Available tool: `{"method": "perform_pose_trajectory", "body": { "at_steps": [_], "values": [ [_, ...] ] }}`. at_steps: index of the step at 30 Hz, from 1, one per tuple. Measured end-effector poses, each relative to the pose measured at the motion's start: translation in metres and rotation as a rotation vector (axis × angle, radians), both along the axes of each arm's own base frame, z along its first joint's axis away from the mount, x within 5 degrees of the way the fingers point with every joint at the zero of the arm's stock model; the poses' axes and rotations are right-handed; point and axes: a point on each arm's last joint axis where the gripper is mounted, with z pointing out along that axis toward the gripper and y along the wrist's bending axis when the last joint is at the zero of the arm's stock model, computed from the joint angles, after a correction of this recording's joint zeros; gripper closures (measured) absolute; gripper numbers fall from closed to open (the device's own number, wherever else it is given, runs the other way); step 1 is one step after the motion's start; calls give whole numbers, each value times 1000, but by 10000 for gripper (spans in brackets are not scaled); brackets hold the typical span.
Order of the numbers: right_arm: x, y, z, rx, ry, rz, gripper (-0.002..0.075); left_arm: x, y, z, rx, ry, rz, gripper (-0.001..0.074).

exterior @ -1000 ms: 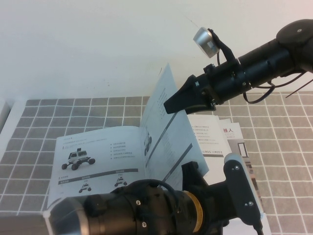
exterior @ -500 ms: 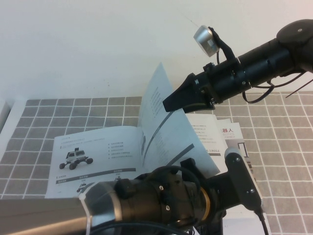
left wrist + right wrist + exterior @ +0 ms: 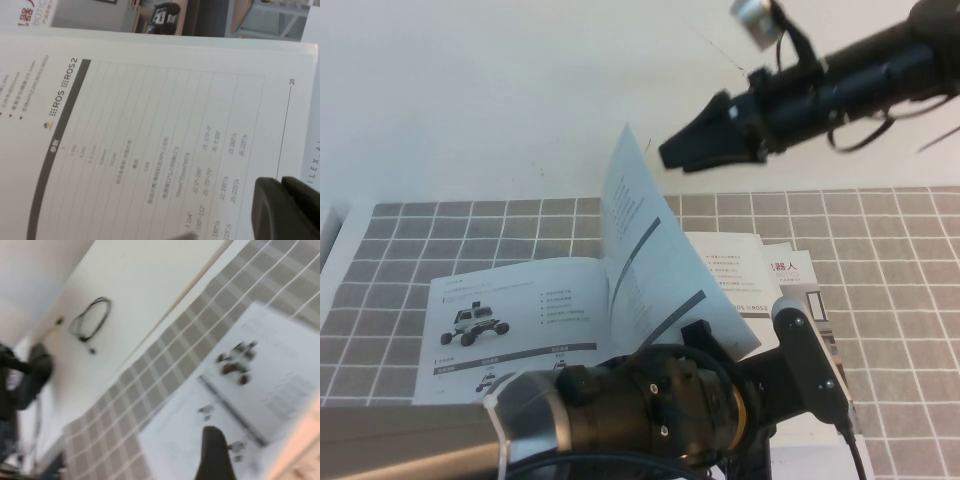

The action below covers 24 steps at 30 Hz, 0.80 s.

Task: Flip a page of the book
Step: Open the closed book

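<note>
The book (image 3: pixel 520 300) lies open on the grey tiled mat; its left page shows a white rover car. The page (image 3: pixel 645 255) stands nearly upright at the spine, leaning slightly left, and nothing touches it. My right gripper (image 3: pixel 670 155) hangs in the air above and to the right of the page's top edge, wide open and empty; one dark finger (image 3: pixel 215 455) shows in the right wrist view above the book (image 3: pixel 250 385). My left gripper (image 3: pixel 280 181) is shut and empty over the outer corner of the book's right-hand page (image 3: pixel 150 125). In the high view my left arm (image 3: pixel 620 420) hides it.
A brochure with room photos (image 3: pixel 810 290) lies partly under the book's right side. The tiled mat (image 3: pixel 900 260) stretches right and left (image 3: pixel 380 260) of the book. The white wall stands behind. A cable (image 3: pixel 90 320) lies beyond the mat.
My right gripper has risen up and away from the page's edge. The page's top has swung further left and now stands free. The left arm has barely moved.
</note>
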Motion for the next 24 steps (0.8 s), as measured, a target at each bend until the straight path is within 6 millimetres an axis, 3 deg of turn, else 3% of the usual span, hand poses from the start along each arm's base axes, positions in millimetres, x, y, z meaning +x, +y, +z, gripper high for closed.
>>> {"method": "perform_pose_trajectory", "body": {
  "at_steps": [5, 7, 9, 16, 20, 24],
  "values": [
    [13, -26, 25, -123, -135, -52, 279, 1, 0, 0, 1, -5, 10, 738],
    [16, -36, 23, -223, -147, -77, 292, 1, 1, 0, -4, -5, 19, 738],
    [18, -44, 14, -342, -138, -99, 351, 1, 1, 0, -3, -5, 23, 738],
    [15, -37, -62, -485, 7, 6, 662, 1, 1, 0, -3, -6, 24, 738],
    [16, -35, -104, -505, 77, 64, 715, 2, 1, 1, 0, -12, 19, 738],
    [19, -34, -128, -514, 118, 76, 725, 2, 1, 1, 10, -24, 10, 738]
  ]
}}
